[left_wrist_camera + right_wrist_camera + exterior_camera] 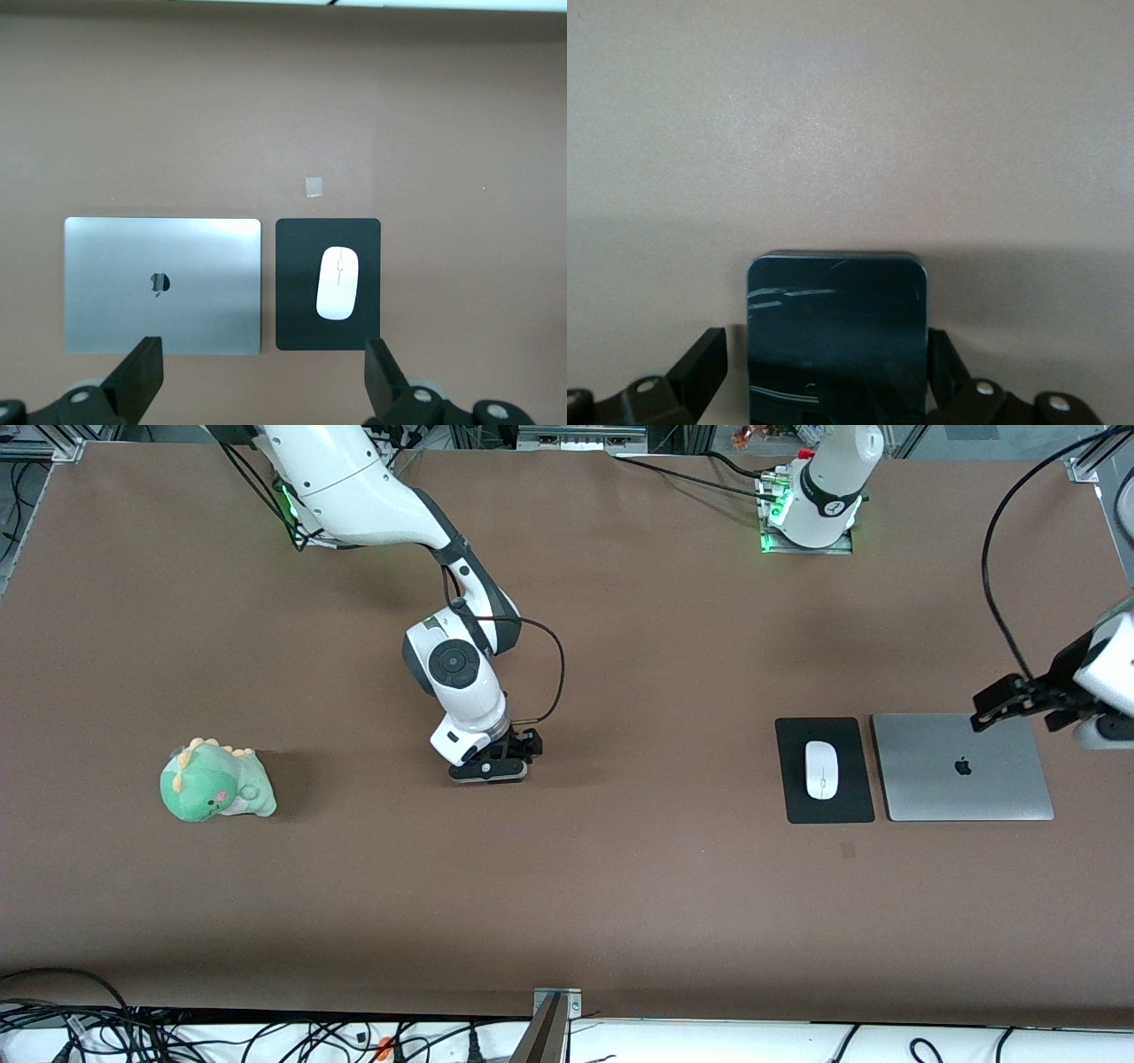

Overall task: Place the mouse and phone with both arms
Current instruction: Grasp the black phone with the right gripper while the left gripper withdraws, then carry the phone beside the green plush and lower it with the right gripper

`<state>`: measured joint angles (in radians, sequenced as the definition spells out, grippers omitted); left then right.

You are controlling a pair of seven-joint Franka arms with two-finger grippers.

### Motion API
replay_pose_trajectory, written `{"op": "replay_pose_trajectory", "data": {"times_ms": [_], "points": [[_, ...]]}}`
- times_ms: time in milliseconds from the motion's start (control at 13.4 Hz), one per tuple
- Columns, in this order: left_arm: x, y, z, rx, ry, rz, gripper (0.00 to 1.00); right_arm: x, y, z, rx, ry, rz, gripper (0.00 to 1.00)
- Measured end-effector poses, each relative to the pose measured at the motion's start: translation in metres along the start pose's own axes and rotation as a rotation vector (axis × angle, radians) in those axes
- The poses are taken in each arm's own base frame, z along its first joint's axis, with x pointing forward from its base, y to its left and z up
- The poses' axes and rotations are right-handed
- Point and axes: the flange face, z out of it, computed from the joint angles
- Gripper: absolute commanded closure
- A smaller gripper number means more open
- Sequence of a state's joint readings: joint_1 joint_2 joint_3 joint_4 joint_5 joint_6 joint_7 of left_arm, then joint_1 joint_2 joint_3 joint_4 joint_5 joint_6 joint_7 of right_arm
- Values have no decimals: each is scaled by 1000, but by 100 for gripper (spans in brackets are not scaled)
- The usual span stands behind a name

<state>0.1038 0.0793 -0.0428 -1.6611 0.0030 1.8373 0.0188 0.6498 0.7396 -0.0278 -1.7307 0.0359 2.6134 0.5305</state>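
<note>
**Mouse rests on its pad; phone lies between the right gripper's spread fingers**

While only the right arm is low near the brown table (pixel 620 903), the flat black rectangular mouse pad (pixel 824 797) serves as landmark. On it lies the small glossy white oval mouse (pixel 821 770), untouched. Close beside the pad's edge toward the left arm's end lies a closed silver laptop (pixel 962 767). Well away from the pad, toward the right arm's end, sits a green plush dinosaur (pixel 215 782). Between that toy and the pad, the right gripper (pixel 493 766) is down at the table, jaws spread, with the black rounded-corner phone (pixel 837 341) lying flat between its fingers (pixel 700 363), a gap showing on only one side. Over the laptop's edge away from the pad hangs the left gripper (pixel 1032 704), its jaws spread wide and empty.
</note>
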Motion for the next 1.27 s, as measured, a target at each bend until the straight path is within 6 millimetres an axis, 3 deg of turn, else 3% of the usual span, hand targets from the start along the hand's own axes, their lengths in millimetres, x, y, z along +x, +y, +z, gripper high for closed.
{"op": "replay_pose_trajectory", "data": {"times_ms": [149, 298, 447, 744, 893, 1042, 1265], "points": [[-2, 3, -4, -4, 7, 2, 0, 0, 0, 0, -1, 2, -1, 26], [-1, 7, -6, -6, 13, 5, 0, 2, 1, -5, -2, 5, 0, 54], [1, 8, -14, -7, 32, 6, 0, 1, 0, -4, -3, 5, -4, 73], [4, 13, -23, -9, 48, 14, 0, 6, 5, -6, -42, -50, -8, 81], [4, 13, -17, -9, 31, 12, 0, 23, 17, -20, -81, -103, -30, 89], [4, 10, -16, -8, 27, 9, 0, 49, 45, -44, -95, -139, -73, 90], [5, 9, -17, -8, 29, 6, 0, 81, 110, -74, -95, -167, -108, 92]]}}
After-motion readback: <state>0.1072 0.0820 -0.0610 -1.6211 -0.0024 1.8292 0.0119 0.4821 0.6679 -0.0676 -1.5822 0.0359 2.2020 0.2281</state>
